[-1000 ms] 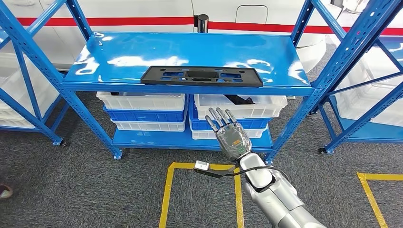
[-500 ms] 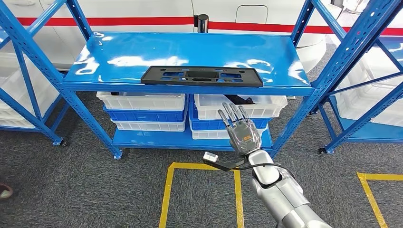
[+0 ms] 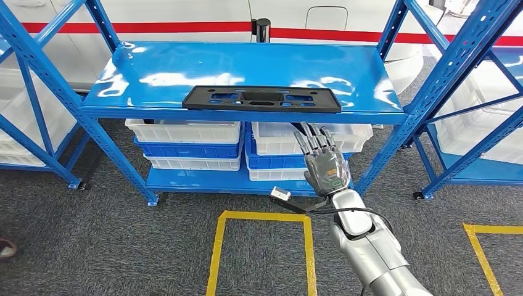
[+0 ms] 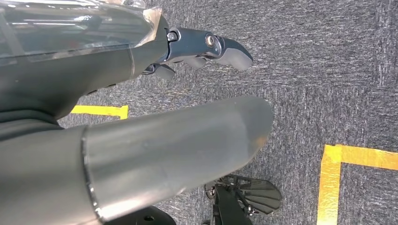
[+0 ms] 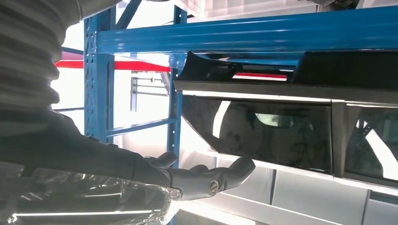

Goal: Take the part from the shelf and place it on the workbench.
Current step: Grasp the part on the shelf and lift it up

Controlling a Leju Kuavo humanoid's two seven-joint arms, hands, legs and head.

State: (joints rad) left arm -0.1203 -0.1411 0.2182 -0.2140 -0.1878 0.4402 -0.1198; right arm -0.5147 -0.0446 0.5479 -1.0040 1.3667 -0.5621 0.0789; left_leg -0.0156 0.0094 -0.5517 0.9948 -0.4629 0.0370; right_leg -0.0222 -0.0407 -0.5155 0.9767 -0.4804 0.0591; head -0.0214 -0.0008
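Observation:
A flat black plastic part (image 3: 262,98) with cut-outs lies along the front edge of the blue shelf's upper board (image 3: 185,68). My right hand (image 3: 324,161) is raised in front of the shelf, near that edge and the part's right end, fingers spread and holding nothing. In the right wrist view the part (image 5: 281,70) lies on the shelf edge, with a gap between it and my fingertips. My left hand (image 4: 206,49) hangs beside my body over grey carpet, fingers loosely extended, holding nothing.
White and blue bins (image 3: 185,145) are stacked on the lower board behind my right hand. Blue uprights (image 3: 425,92) flank the shelf. Yellow floor tape (image 3: 216,246) marks a square on the carpet. More blue racks stand at both sides.
My right hand has risen and moved right, from low in front of the bins to near the shelf's front edge. The part has not moved.

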